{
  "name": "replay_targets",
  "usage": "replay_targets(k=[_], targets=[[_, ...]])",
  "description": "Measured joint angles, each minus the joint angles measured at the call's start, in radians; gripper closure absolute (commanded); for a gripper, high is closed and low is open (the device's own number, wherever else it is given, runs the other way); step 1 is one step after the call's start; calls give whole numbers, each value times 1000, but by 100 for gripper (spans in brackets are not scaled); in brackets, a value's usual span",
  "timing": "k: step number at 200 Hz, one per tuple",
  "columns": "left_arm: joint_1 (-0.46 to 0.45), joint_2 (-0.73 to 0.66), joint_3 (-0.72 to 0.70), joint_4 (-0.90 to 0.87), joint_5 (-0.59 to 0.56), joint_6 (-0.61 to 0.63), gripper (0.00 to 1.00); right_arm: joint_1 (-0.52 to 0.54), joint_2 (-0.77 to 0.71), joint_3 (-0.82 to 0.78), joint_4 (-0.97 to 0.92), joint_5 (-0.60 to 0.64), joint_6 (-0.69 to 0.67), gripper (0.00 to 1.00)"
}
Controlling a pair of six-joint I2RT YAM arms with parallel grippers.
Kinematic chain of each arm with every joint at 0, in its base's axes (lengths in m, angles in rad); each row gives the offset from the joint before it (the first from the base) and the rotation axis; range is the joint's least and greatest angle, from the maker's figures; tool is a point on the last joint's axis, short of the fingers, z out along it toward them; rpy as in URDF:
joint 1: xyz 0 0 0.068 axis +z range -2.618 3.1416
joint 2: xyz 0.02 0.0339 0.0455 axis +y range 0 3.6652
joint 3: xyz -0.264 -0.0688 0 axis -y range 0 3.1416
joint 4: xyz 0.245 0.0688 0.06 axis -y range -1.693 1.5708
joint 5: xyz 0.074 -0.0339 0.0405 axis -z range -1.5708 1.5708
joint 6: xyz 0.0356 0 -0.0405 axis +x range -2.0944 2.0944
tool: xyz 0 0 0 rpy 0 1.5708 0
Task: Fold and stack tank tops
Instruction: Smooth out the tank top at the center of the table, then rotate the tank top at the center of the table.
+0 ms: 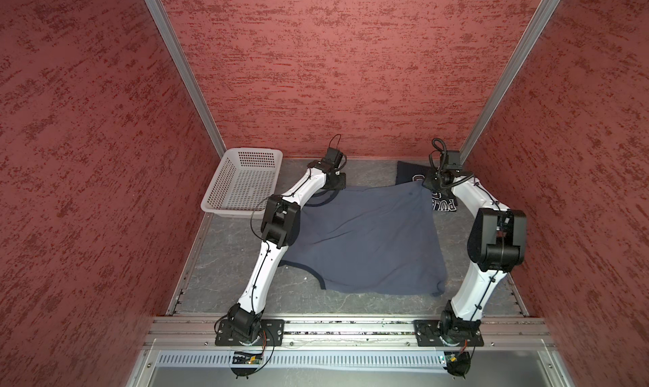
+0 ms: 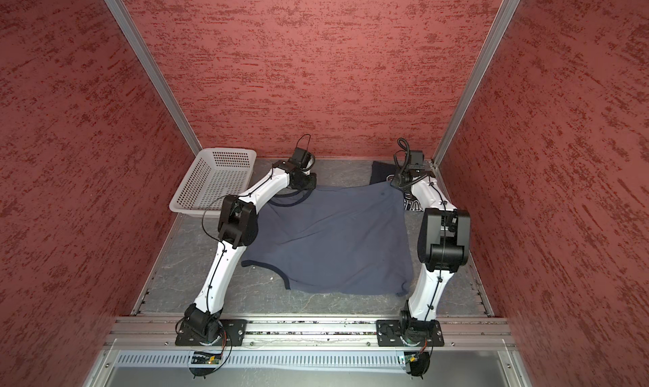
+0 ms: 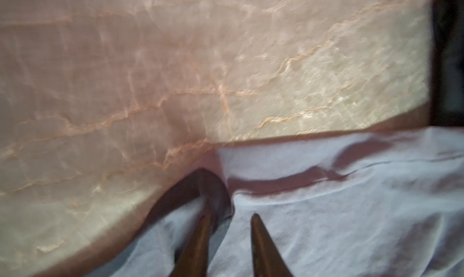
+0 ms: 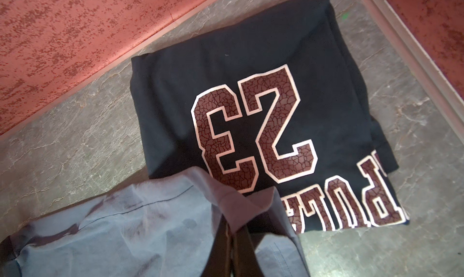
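**Now the fold turns on the far edge, with the cloth lying nearward of both grippers**

The blue-grey tank top lies spread in the middle of the table. Its long axis runs left to right. The curved dark trim of the arm and neck openings shows only along its left side, and the right edge is straight. So I judge that the shoulders point left and the hem right.

Both tools sit at its far edge, one at each end, and the whole body of cloth lies nearward of them. The right gripper is pinched together on the far right corner of the cloth. It holds that corner slightly raised over the navy tank top, which lies folded in the far right corner of the table with its number print facing up.

The left gripper is at the far left corner. Its fingertips stand a little apart with cloth between them, and one tip is tucked against the trim. The blurred wrist view does not show whether they grip the cloth.

Neither arm is nearer to the work, since each has its own corner. A fold along the long axis would carry the far edge toward the near one. That seems to depend on the left pinch being secure.
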Motion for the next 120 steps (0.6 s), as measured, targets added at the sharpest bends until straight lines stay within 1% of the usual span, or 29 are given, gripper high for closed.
replay_targets(k=[12, 30, 64, 85, 120], targets=[[2, 1, 6, 4, 5, -1, 81, 0, 0, 0, 0, -1, 0, 99], [4, 11, 24, 3, 13, -2, 69, 0, 0, 0, 0, -1, 0, 99], [4, 28, 34, -16, 1, -5, 61, 0, 0, 0, 0, -1, 0, 99], [2, 31, 34, -29, -3, -8, 62, 0, 0, 0, 0, -1, 0, 99], [-3, 45, 34, -36, -2, -23, 74, 0, 0, 0, 0, -1, 0, 99]])
